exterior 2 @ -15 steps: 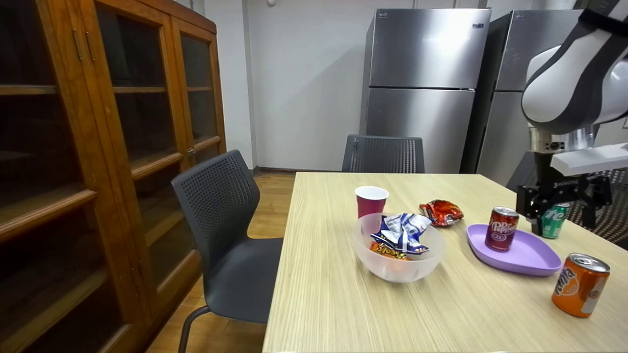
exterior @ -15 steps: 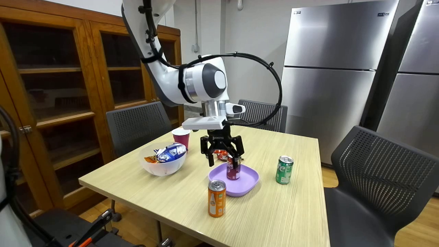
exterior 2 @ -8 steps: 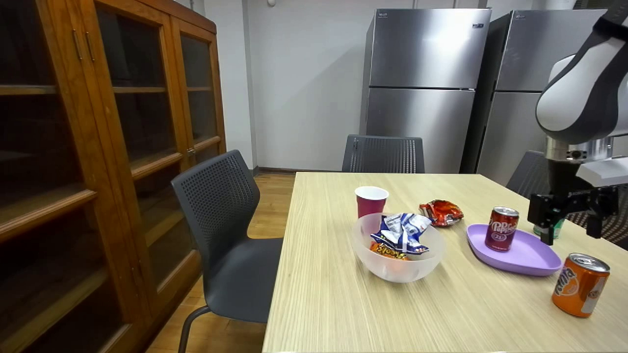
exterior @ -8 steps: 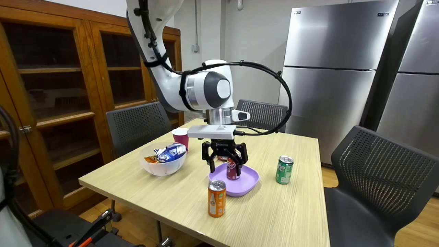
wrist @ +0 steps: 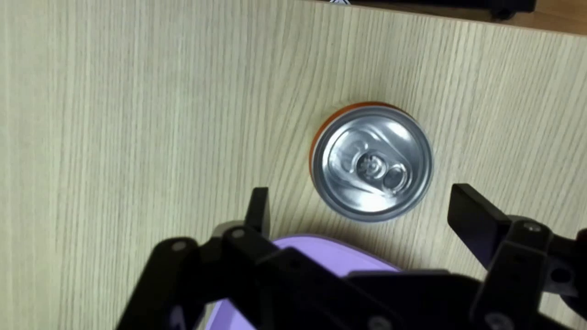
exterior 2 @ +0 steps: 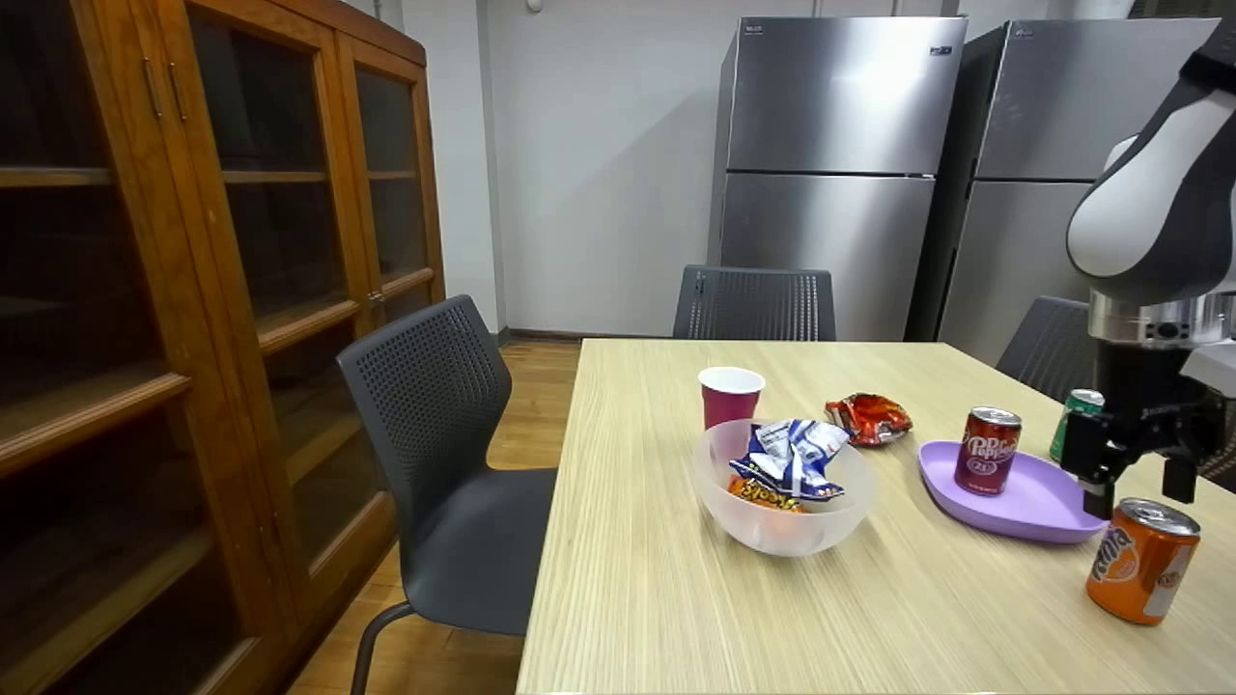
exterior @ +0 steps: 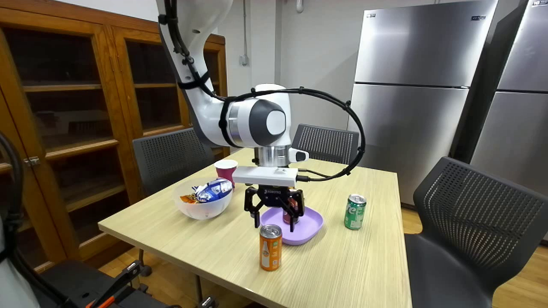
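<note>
My gripper (exterior: 274,225) points down with its jaws wide apart and nothing held between them. Nearest to it is an upright orange can (exterior: 270,252), below and slightly in front of the fingertips. In the wrist view the silver lid of that can (wrist: 371,162) lies a little ahead of the gap, between the lines of the two fingers, untouched. A purple plate (exterior 2: 1053,512) sits under the gripper body, partly hidden by it. On the plate stands a dark red can (exterior 2: 987,452), half covered by the gripper in an exterior view. A green can (exterior: 355,212) stands upright beyond the plate.
A frosted bowl (exterior 2: 787,536) holds a blue-white packet (exterior 2: 797,454) and an orange packet. Behind it are a maroon cup (exterior 2: 731,401) and a crumpled red wrapper (exterior 2: 869,420). Dark chairs (exterior: 475,231) surround the wooden table. The table's edge shows beyond the orange can in the wrist view.
The gripper has come down and moved from above the plate and dark red can toward the orange can. Its jaws have stayed wide apart. The cans, plate and bowl have not moved.
</note>
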### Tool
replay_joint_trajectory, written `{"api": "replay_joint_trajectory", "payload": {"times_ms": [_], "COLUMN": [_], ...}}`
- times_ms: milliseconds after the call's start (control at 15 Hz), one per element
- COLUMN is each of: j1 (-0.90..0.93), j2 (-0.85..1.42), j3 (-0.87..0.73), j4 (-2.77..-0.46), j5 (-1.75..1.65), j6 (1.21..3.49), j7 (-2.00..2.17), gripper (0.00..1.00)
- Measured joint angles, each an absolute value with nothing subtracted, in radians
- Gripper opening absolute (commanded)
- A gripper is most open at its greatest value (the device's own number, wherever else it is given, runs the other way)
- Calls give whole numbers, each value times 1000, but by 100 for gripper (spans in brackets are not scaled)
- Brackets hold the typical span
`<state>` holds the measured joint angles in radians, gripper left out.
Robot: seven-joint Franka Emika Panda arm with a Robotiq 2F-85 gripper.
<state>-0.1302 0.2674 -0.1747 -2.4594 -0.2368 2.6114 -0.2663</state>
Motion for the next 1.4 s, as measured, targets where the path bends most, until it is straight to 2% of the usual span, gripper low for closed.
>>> {"api": "replay_joint_trajectory", "payload": {"times_ms": [267, 333, 400, 667, 733, 1400], "j1": [-149, -151, -153, -158, -158, -157], "j2": [268, 268, 268, 268, 268, 206], "j3": [-166, -166, -165, -166, -165, -165], "j4": [-2484, -2488, -2491, -2498, -2498, -2499], "j5": [-217, -217, -217, -216, -216, -216], "j6": [2611, 2611, 2611, 2611, 2611, 2596], "j7": [-335, -343, -349, -360, -361, -361], "gripper": [100, 75, 73, 41, 38, 38]}}
